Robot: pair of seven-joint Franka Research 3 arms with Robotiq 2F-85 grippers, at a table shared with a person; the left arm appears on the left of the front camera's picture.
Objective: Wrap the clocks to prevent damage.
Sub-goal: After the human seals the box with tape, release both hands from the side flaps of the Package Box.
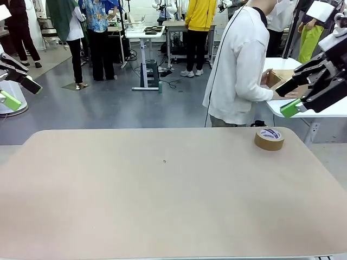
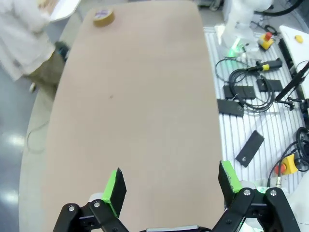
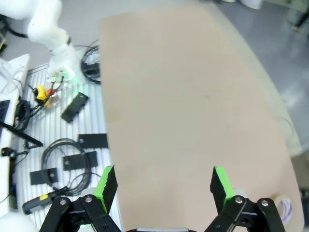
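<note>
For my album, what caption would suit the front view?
Two open end effectors, left and right, hover above a table bearing a roll of tape.

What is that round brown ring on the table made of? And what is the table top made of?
The tape roll looks like brown paper or plastic packing tape wound on a card core with a printed label; its sides look dull. The table top looks like a smooth, matte beige board, maybe laminate; no wood grain shows, so I can't be sure.
</note>
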